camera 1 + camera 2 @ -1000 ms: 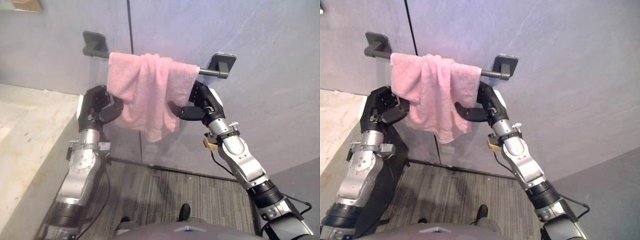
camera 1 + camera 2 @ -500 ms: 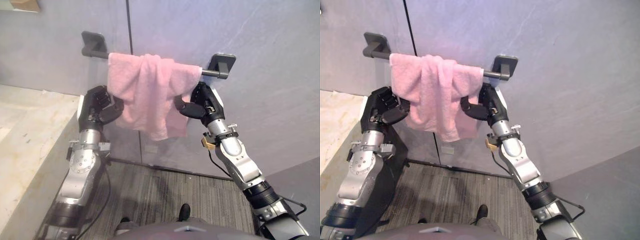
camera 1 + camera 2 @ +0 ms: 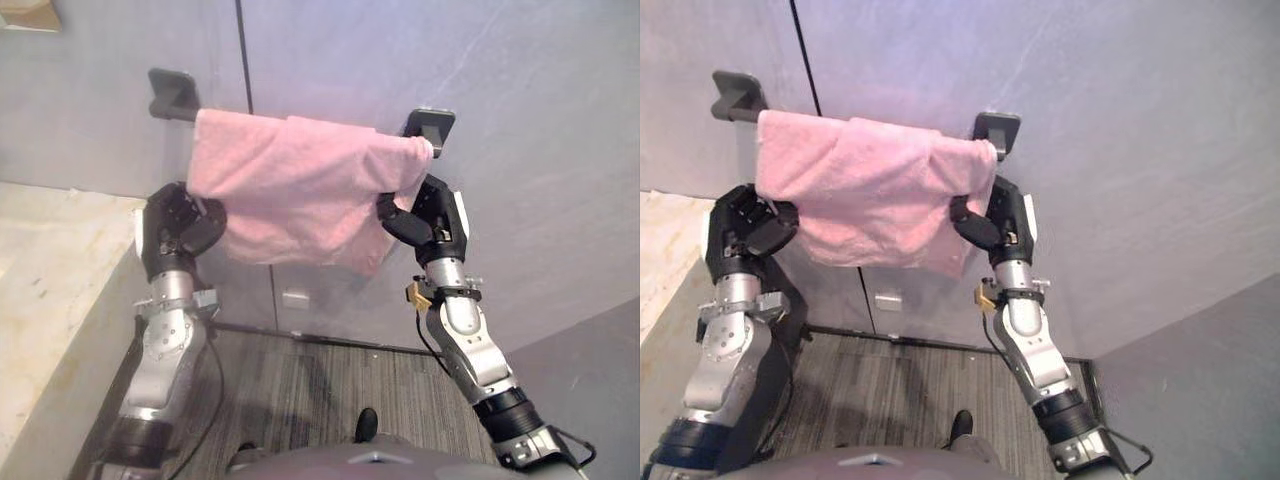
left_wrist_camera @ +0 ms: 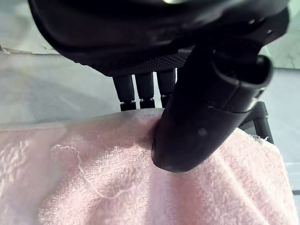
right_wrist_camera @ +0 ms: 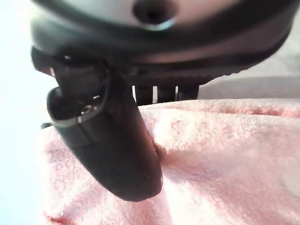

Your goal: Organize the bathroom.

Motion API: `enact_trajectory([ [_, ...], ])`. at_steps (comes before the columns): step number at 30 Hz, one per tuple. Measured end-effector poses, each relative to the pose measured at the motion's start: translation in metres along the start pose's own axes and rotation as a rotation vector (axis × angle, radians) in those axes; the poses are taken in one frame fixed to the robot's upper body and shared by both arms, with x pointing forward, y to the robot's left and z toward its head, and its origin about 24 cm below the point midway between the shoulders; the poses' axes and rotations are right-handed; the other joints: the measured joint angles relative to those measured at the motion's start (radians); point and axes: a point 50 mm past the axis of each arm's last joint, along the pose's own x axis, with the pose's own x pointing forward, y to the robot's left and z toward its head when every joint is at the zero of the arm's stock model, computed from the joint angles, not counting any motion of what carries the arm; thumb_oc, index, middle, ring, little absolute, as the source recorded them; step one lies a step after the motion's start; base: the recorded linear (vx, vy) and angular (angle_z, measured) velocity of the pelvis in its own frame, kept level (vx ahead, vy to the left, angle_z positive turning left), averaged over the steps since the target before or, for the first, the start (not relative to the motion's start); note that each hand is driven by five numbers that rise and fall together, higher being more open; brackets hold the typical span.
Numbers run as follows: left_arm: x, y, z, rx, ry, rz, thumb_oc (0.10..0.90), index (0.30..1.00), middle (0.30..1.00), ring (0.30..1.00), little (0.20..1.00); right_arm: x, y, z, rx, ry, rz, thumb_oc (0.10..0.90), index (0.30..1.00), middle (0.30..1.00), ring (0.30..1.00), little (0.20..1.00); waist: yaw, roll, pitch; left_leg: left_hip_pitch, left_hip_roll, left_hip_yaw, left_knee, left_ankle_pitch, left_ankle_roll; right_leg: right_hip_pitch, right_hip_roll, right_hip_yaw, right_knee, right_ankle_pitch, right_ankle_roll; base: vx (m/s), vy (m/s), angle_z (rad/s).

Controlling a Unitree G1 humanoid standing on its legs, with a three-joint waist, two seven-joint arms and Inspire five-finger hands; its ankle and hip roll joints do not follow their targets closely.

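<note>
Each robot hand, left (image 3: 178,222) and right (image 3: 420,215), pinches an end of the soft, light towel (image 3: 300,190) draped over the rail (image 3: 172,95), best gripped along its edges.

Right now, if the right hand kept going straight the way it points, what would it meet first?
The right hand already pinches the towel. Straight on, it would probably meet the bar bracket just above, then the wall; depth is unclear.
</note>
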Motion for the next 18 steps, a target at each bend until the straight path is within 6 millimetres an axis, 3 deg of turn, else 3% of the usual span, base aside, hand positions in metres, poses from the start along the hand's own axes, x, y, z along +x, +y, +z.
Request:
enact_trajectory([
  [18, -0.0105, -0.0045, -0.0007, -0.04, -0.044, 0.181, 0.4, 0.3, 0.3, 0.3, 0.3, -0.0066, 0.0104, -0.006, 0.049, 0.023, -0.019, 0.4, 0.3, 0.3, 0.3, 0.3, -0.006, -0.003, -0.009, 0.0, -0.001, 0.001, 0.0, -0.001, 0.001, 0.0, 0.0, 0.0, 0.0, 0.0, 0.001, 0.0, 0.0, 0.0],
])
